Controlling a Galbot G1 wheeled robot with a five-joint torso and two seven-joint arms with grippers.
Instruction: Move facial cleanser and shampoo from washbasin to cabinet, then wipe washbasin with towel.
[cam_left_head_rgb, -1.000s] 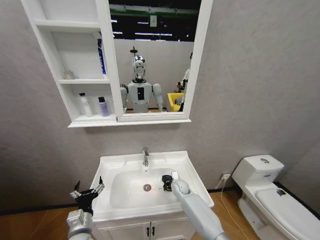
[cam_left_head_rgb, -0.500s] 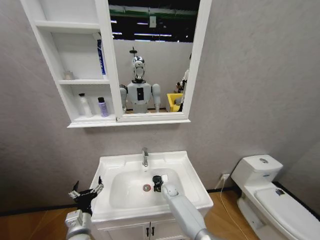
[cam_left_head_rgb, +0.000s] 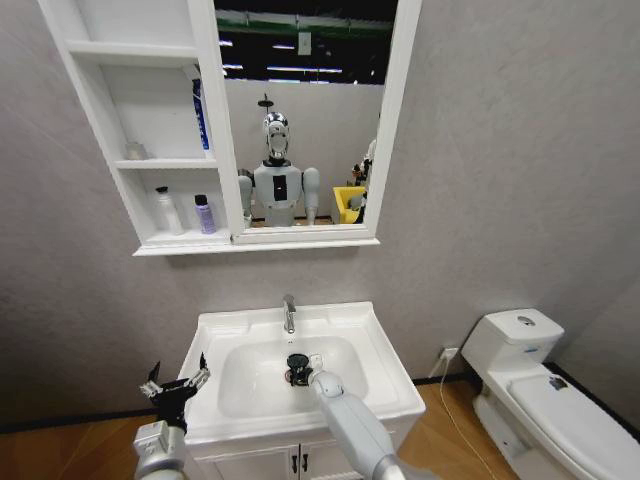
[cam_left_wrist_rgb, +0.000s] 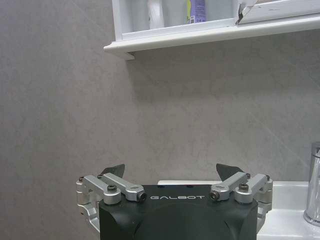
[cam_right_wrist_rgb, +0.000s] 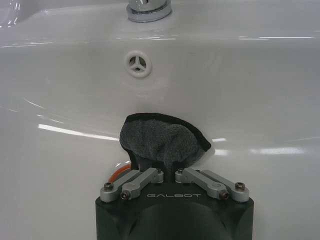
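My right gripper (cam_left_head_rgb: 297, 367) is down in the bowl of the white washbasin (cam_left_head_rgb: 385, 352), over the drain and just in front of the chrome tap (cam_left_head_rgb: 289, 312). It is shut on the dark grey towel (cam_right_wrist_rgb: 162, 142), which is bunched against the wet bowl wall (cam_right_wrist_rgb: 260, 100) below the overflow hole (cam_right_wrist_rgb: 137, 64). My left gripper (cam_left_head_rgb: 176, 385) hangs open and empty beside the basin's left edge, its fingertips (cam_left_wrist_rgb: 227, 170) spread wide. On the cabinet (cam_left_head_rgb: 130, 110), a white bottle (cam_left_head_rgb: 165, 210) and a purple bottle (cam_left_head_rgb: 204, 213) stand on the bottom shelf, and a blue tube (cam_left_head_rgb: 201, 112) leans one shelf higher. I cannot tell which are the facial cleanser and shampoo.
The white-framed mirror (cam_left_head_rgb: 300, 120) joins the cabinet's right side. A toilet (cam_left_head_rgb: 540, 390) stands to the right of the vanity, whose doors (cam_left_head_rgb: 300, 462) are below the basin. A small pale object (cam_left_head_rgb: 137, 151) sits on the middle shelf.
My right gripper has swept the towel leftward across the bowl, from its right side to over the drain. The left arm has stayed in place.
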